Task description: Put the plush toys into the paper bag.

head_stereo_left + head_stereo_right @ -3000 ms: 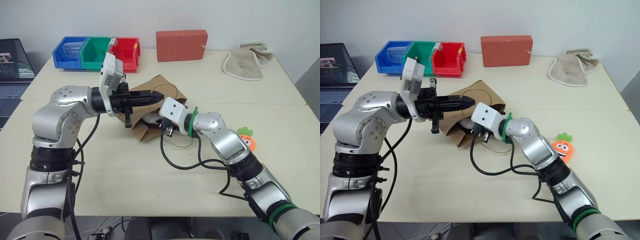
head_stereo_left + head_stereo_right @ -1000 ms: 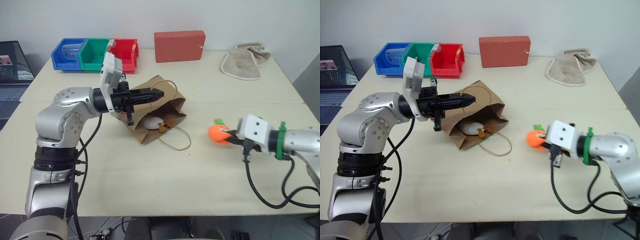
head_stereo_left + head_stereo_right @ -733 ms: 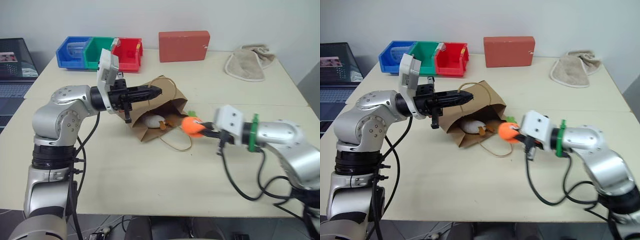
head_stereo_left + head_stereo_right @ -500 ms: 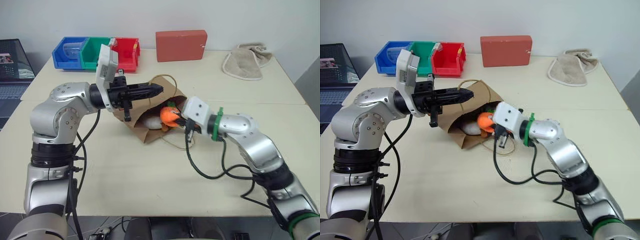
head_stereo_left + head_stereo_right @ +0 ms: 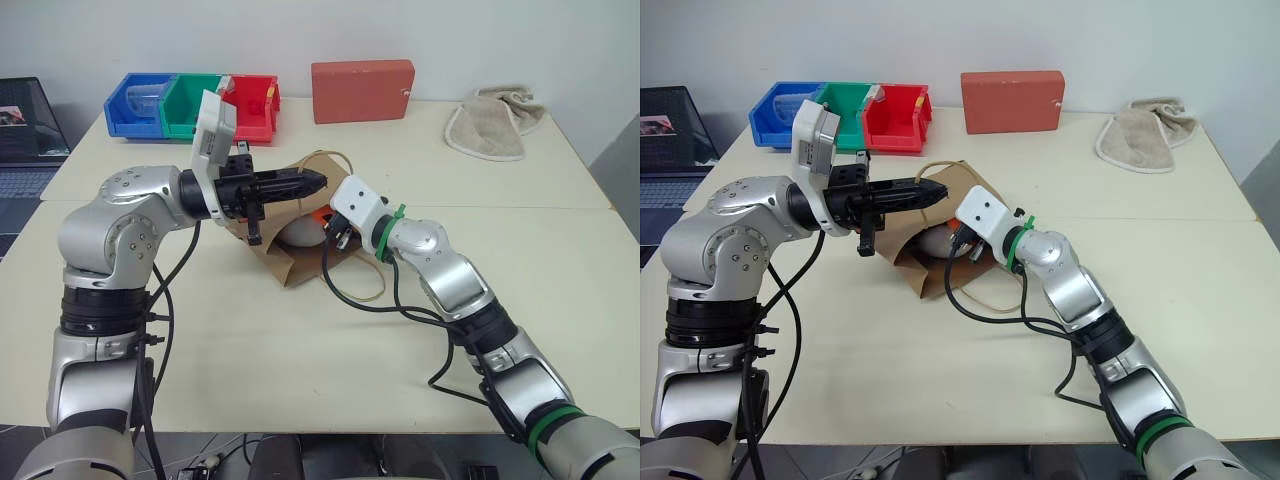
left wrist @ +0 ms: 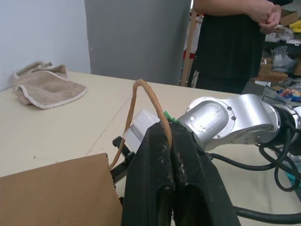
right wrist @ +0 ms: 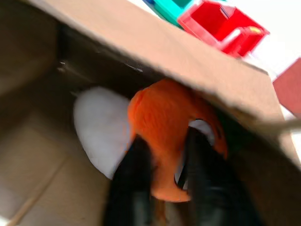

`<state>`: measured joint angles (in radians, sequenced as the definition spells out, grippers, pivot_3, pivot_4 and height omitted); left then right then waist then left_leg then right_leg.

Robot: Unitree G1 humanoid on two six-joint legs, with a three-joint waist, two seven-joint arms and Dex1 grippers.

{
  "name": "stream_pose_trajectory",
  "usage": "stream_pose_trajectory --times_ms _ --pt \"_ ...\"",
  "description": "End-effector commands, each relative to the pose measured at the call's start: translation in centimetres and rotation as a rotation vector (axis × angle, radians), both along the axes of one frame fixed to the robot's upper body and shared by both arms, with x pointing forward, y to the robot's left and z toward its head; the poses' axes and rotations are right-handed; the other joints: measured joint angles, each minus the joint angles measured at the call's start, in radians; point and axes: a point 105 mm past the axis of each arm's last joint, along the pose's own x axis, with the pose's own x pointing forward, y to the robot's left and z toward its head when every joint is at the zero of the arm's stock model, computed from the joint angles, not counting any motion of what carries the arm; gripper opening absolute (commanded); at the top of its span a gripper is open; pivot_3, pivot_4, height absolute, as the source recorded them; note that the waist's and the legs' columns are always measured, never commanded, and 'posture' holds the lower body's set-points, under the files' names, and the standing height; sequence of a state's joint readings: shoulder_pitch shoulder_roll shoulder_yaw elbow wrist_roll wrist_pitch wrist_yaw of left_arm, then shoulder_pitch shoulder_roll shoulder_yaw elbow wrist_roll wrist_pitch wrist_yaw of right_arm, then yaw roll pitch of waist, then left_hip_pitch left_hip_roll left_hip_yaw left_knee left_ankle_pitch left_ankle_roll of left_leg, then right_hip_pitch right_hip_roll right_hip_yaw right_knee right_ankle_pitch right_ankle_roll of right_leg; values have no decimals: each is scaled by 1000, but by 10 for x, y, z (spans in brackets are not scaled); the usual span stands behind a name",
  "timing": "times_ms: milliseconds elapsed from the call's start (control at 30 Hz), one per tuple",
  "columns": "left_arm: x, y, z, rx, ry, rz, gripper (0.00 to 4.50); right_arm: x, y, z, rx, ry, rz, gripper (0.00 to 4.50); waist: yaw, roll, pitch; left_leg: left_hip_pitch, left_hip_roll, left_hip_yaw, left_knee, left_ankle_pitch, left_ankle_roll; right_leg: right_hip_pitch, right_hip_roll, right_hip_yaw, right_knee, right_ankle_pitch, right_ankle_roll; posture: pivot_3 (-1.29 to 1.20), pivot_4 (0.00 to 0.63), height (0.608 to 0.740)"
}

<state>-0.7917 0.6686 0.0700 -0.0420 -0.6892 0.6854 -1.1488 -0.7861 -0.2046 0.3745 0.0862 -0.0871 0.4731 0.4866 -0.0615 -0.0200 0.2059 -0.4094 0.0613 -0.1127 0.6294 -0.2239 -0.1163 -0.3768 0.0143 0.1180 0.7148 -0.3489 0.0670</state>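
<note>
The brown paper bag lies on its side mid-table, mouth facing right. My left gripper is shut on its upper twine handle, holding the mouth up. My right gripper reaches into the mouth. Its fingers stand parted on either side of the orange carrot toy. The white egg toy lies beside the carrot, deeper in the bag. From the head views only a sliver of orange and the white toy show in the mouth.
The bag's lower handle loops out onto the table under my right forearm. At the back stand blue, green and red bins, a red box and a beige towel. A laptop sits far left. A person stands beyond the table.
My right gripper has carried the carrot from the table's right side leftward into the bag's mouth, and its fingers have parted. The left gripper has kept still on the handle.
</note>
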Motion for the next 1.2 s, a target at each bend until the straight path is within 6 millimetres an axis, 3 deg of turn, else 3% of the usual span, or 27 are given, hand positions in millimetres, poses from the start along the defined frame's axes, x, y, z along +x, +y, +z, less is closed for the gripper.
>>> stream_pose_trajectory --times_ms 33,233,800,1067,1200 --pt "-7 2 14 -12 -59 -11 0 -1 5 20 80 -42 6 2316 -1 0 0 0 0 0 0 0 0 0 0 0 0 0 0 0 150 740" --pt "-5 3 15 -18 -59 0 0 -6 7 19 71 -36 18 4478 -2 0 0 0 0 0 0 0 0 0 0 0 0 0 0 0 150 740" --pt "11 4 19 -50 -92 69 0 -46 -2 37 -36 -76 246 4478 0 0 0 0 0 0 0 -1 1 0 0 0 0 0 0 0 150 740" --pt "13 4 19 -54 -99 79 0 -76 -36 55 -67 -70 354 4478 6 0 0 -1 0 0 0 -1 2 0 0 0 -1 0 0 0 150 740" --pt "12 3 19 -55 -100 78 0 -88 -68 29 -50 125 321 4478 7 0 0 -1 0 0 0 -2 3 1 0 0 -1 0 0 0 150 740"
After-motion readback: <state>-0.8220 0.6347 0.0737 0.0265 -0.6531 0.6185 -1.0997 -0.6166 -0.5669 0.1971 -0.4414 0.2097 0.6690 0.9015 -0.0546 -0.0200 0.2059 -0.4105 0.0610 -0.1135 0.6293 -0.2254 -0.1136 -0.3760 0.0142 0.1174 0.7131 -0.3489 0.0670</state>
